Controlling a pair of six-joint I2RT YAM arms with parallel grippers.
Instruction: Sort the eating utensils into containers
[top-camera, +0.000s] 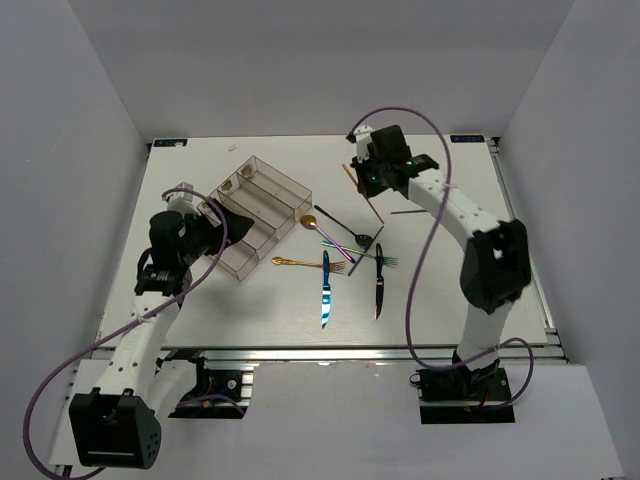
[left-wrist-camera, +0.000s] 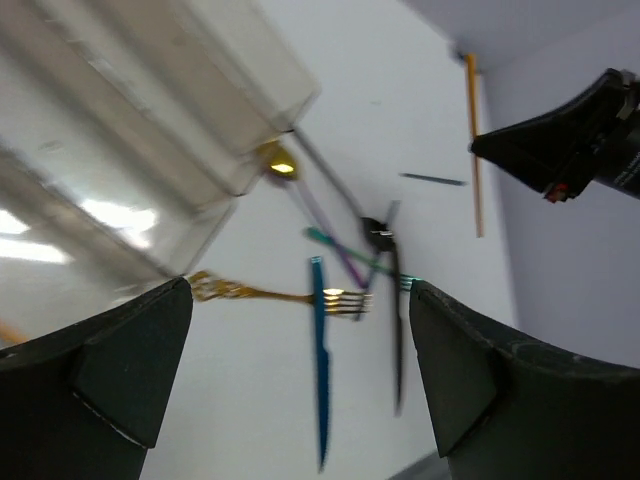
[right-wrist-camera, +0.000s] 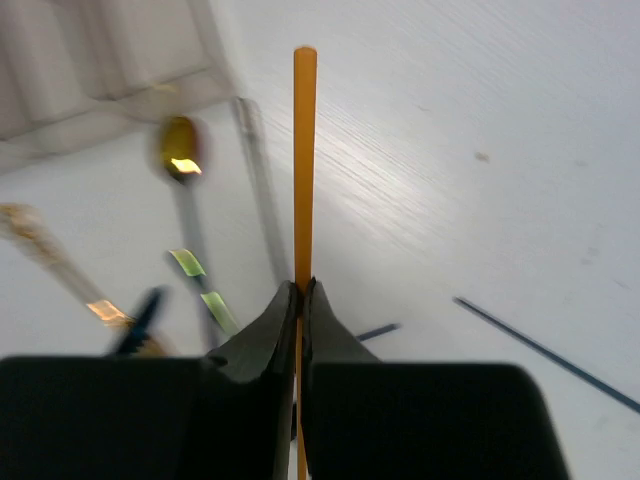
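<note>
My right gripper (right-wrist-camera: 302, 290) is shut on a copper-orange chopstick (right-wrist-camera: 304, 150), which sticks out straight past its fingertips; from above, the chopstick (top-camera: 376, 212) slants down out of that gripper (top-camera: 368, 182) at the back of the table. The other eating utensils lie mid-table: a gold spoon (top-camera: 308, 220), a black spoon (top-camera: 362, 238), a gold fork (top-camera: 298, 262), a blue knife (top-camera: 325, 292), a black knife (top-camera: 379, 285) and a thin dark chopstick (top-camera: 408, 211). The clear organiser tray (top-camera: 262, 172) stands at the left. My left gripper (top-camera: 228, 226) hovers open at its near side, holding nothing.
In the left wrist view the tray's corner (left-wrist-camera: 230, 120) fills the upper left, and the gold fork (left-wrist-camera: 270, 293) and blue knife (left-wrist-camera: 320, 370) lie between my open fingers. White walls close in the table on three sides. The purple cables arc over both arms.
</note>
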